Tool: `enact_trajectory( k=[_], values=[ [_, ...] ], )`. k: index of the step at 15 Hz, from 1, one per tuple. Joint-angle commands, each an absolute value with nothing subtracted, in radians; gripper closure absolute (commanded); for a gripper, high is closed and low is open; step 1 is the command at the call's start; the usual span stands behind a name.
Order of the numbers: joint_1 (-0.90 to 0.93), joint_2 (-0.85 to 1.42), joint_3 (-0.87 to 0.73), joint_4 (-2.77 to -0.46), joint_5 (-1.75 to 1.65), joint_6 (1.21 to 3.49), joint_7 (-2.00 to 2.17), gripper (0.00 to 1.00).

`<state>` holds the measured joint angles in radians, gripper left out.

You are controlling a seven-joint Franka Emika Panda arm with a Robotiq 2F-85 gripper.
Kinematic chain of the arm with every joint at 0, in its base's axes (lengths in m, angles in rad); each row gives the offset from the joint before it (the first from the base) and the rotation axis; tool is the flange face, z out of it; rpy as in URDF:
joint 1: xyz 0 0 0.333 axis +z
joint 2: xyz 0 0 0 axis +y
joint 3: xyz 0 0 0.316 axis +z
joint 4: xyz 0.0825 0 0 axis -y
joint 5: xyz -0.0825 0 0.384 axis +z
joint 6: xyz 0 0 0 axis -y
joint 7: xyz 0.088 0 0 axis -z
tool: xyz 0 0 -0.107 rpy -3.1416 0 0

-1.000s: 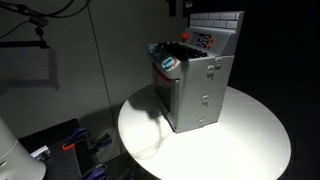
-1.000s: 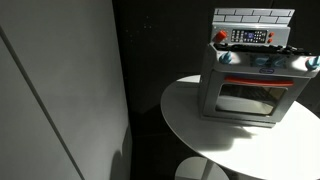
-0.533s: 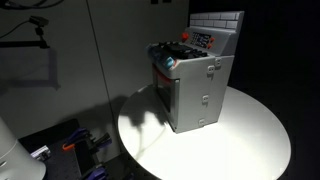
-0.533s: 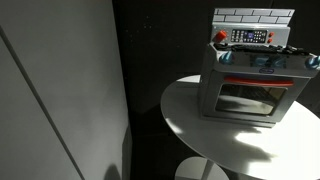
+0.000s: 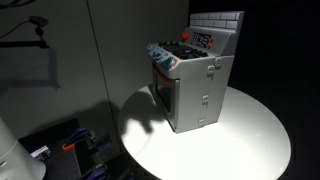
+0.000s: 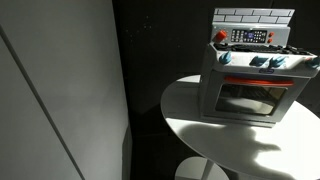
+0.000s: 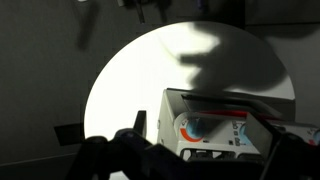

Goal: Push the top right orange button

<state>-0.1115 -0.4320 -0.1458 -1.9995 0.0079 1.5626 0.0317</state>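
On a round white table (image 5: 250,130), boxy grey toy oven (image 5: 205,95), brick-patterned back panel (image 6: 253,15)

Orange-red button (image 6: 221,36): small, round, unpressed, at right end of back panel (image 6: 255,36) atop toy stove (image 6: 250,95), upper right of frame (neighbouring buttons too small to distinguish).

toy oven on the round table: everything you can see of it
The toy oven is a grey, metal-looking box standing upright on the round white table, door shut. Its front has a glazed window under a row of blue knobs. Behind the top rises a brick-patterned back wall carrying a dark control panel with a red-orange button at one end. Only the table touches it.
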Motion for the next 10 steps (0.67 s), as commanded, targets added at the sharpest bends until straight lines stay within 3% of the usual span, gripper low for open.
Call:
enact_trajectory(
  k=[1,10],
  values=[
    [-0.124,-0.518,-0.157,-2.083,0.0,1.568,-0.025,0.0],
    [-0.126,-0.534,-0.16,-2.121,0.011,1.56,-0.019,0.0]
  ],
)
